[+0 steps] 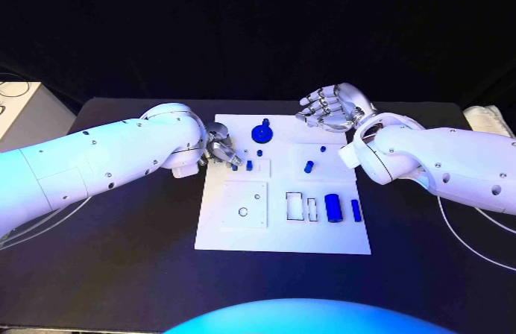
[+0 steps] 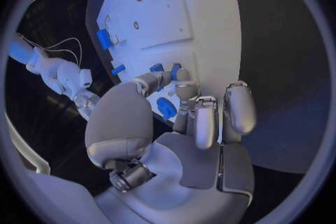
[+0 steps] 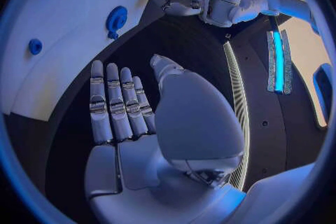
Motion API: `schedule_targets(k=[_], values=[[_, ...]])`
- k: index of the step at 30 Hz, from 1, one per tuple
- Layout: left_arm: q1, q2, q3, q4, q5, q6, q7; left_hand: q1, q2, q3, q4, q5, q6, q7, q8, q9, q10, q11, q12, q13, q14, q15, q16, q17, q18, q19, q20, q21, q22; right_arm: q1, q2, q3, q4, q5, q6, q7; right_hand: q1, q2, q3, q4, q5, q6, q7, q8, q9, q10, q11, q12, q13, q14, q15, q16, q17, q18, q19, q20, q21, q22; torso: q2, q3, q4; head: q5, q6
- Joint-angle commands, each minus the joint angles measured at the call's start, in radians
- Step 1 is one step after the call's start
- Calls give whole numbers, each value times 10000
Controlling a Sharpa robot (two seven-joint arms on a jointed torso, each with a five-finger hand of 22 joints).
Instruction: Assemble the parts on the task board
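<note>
The left hand (image 1: 221, 146) is pinching a small blue part (image 1: 235, 165) at the task board's (image 1: 282, 233) nine o'clock edge, while the right hand (image 1: 333, 106) is hovering open-fingered at one o'clock.

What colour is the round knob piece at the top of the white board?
Blue. The round knob piece shows best in the head view.

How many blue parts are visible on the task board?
8: a round disc at the far edge, one peg beside it, two pegs by the left hand, two pieces mid-board, two cylinders nearer. The hand may hide others.
</note>
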Motion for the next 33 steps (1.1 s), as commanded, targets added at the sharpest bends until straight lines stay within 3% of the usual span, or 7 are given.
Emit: schedule_targets(k=[1,6,7,9,13,28,33], values=[[-160,19,-118,-5,-85,371,-105,83,-30,-181,78,-58,26,-40,-79,-22,-8,-69,-8,-2,1022,-61,44,2635,-147,15,-29,-72,-10,-5,2,2,4,-32,131,80,57,-36,75,6,47,-8,422,-56,-17,69,33,-67,-10,80,18,-64,-8,130,50,-2,7,-8,-3,3,-5,10,-5],[-161,-18,-117,-3,-137,321,-110,-103,-174,-1200,742,-249,153,-32,-156,-80,-13,-66,2,67,1022,-56,44,2635,-149,34,-37,-100,-12,-6,1,2,5,-32,126,85,57,-36,75,6,47,-8,422,-56,-17,69,33,-67,-10,80,18,-64,-8,130,50,-2,7,-8,1,1,-4,-1,1],[-162,-26,-116,-2,-145,308,-111,-84,-150,-1446,954,-832,180,-46,-182,-98,-6,-75,14,97,1022,-58,44,2635,-151,40,-34,-107,-11,-6,1,2,6,-32,125,86,57,-36,75,6,47,-8,422,-56,-17,69,33,-67,-10,80,18,-64,-8,130,50,-2,7,-8,3,1,-3,-3,1],[-162,-41,-116,0,-154,282,-112,-32,-170,-1724,1245,-1454,207,-39,-219,-121,-8,-69,18,122,1022,-56,44,2635,-153,54,-35,-109,2,-7,1,2,6,-32,125,88,53,-40,76,6,53,-8,424,-58,-19,68,34,-72,-11,80,20,-70,-15,130,50,-2,6,-18,4,0,-5,-5,2],[-163,-69,-113,6,-167,231,-114,162,-204,-2076,1734,-2069,237,-31,-266,-146,-6,-62,27,162,1022,-55,44,2635,-152,62,-33,-120,6,-8,-4,2,8,-31,123,90,53,-40,76,6,53,-8,424,-58,-19,68,34,-72,-11,80,20,-70,-15,130,50,-2,6,-18,5,6,-8,-6,-2],[-174,-242,-31,173,-96,-250,-65,195,-145,-2317,1936,-2393,269,-19,-285,-157,-2,-50,29,181,1022,-50,44,2635,-152,72,-30,-124,16,-14,-13,2,16,-30,127,94,53,-40,76,6,53,-8,424,-58,-19,68,34,-72,-11,80,20,-70,-15,130,50,-2,6,-18,3,3,-19,-29,16],[-178,-362,81,310,508,-812,148,213,-127,-2351,1926,-2391,198,4,-322,-165,-122,-35,-109,-45,1022,-47,44,2635,-127,-3,-29,-182,-95,-22,-18,2,18,-30,122,97,53,-40,76,6,53,-8,424,-58,-19,68,34,-72,-11,80,20,-70,-15,130,50,-2,6,-18,0,0,-12,-62,40]])
